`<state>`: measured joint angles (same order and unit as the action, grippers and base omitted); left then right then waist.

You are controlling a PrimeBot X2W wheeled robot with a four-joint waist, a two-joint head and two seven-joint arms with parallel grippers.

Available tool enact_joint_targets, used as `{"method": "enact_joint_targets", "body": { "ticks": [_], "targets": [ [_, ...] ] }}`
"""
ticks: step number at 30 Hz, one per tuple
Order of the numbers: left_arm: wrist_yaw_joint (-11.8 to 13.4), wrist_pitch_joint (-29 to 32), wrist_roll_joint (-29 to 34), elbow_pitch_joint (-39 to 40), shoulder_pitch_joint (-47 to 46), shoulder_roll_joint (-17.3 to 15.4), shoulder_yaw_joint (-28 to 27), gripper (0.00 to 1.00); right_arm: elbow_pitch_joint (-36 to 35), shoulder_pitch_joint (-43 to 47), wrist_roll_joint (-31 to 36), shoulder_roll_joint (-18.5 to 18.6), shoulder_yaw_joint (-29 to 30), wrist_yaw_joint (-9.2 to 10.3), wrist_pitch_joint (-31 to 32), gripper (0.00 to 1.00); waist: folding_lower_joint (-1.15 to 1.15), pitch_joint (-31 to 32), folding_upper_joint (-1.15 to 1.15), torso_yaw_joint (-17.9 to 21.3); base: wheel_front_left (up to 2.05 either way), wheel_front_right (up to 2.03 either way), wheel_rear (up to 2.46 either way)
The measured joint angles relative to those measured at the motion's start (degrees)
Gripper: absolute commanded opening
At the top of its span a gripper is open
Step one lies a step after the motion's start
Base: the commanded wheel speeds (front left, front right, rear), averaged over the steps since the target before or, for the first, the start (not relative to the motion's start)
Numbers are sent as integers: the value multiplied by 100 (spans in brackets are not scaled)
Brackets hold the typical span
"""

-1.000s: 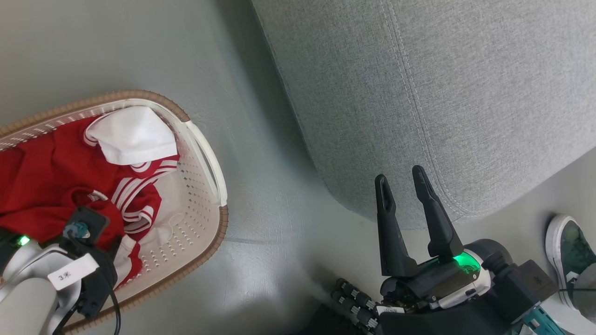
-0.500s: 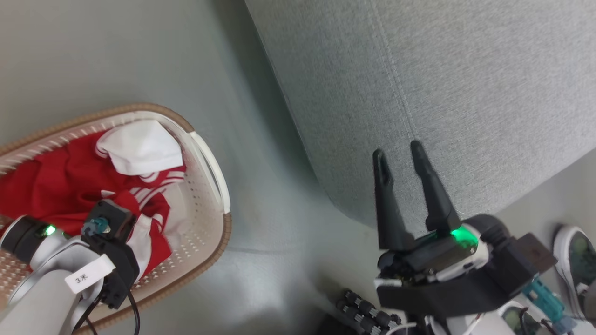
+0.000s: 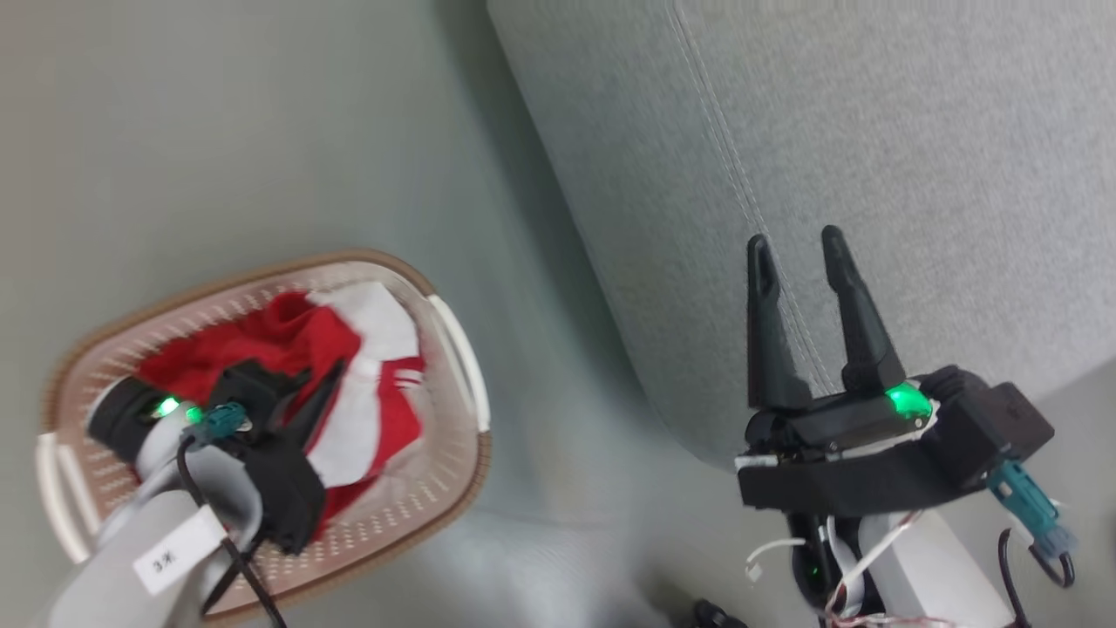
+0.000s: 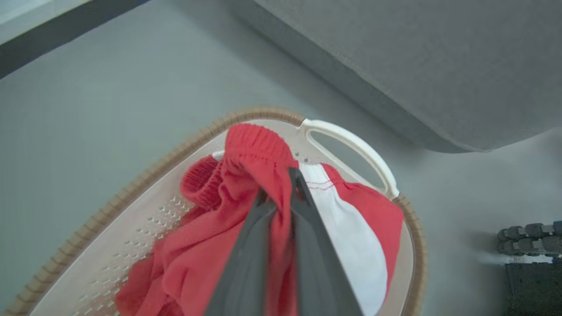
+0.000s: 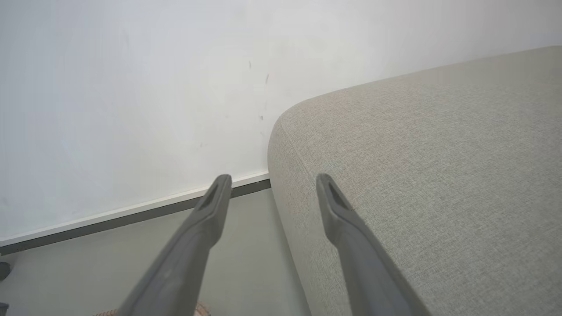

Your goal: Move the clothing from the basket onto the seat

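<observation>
My left end effector (image 4: 279, 186) has its two fingers drawn almost together on a fold of the red clothing (image 4: 246, 171), pinching it just below a ribbed hem. The rest of the fabric bunches beneath it inside the basket (image 4: 351, 140), red and white panels trailing to the perforated bottom. My right end effector (image 3: 795, 240) hangs over the near corner of the seat (image 3: 915, 131), fingers spread, nothing between them.

The step in hand, as I judge it, is the lift-out. I would raise the left arm straight up until the hanging cloth clears the brown rim, because a sideways pull now could snag on the handle and drag the light basket along. The hold is on one narrow fold, so I would go slowly to avoid it slipping free. I cannot tell whether a second garment is tangled in the first. Once clear, I would carry it across the strip of floor (image 3: 218, 131) and let go well in from the seat's rounded corner, so the cloth does not slide off.

The floor is smooth, pale grey-green with a slight sheen; the basket stands on it near the seat but apart from it. The seat is woven light-grey fabric with stitched seams. Behind its corner runs a white wall (image 5: 131, 87) with a skirting board (image 5: 131, 213).
</observation>
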<state>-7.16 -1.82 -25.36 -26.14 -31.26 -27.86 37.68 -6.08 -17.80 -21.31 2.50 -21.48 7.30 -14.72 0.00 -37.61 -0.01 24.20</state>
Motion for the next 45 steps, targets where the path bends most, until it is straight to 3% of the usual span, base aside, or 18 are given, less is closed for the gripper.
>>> {"method": "enact_joint_targets", "body": {
  "ticks": [16,30,45],
  "targets": [
    [0,-964,-631,787,1,394,226,0,971,-160,328,21,296,0,0,100,0,1204,0,-876,0,0,0],
    [-38,-1090,-981,1250,-603,968,212,0,1719,138,274,37,25,-13,1,100,-1,2381,0,-1443,0,0,0],
    [60,-950,-1093,1004,-888,1611,229,0,2018,570,207,165,-387,-820,1,100,-1,3514,0,-1719,0,0,0]
  ]
}}
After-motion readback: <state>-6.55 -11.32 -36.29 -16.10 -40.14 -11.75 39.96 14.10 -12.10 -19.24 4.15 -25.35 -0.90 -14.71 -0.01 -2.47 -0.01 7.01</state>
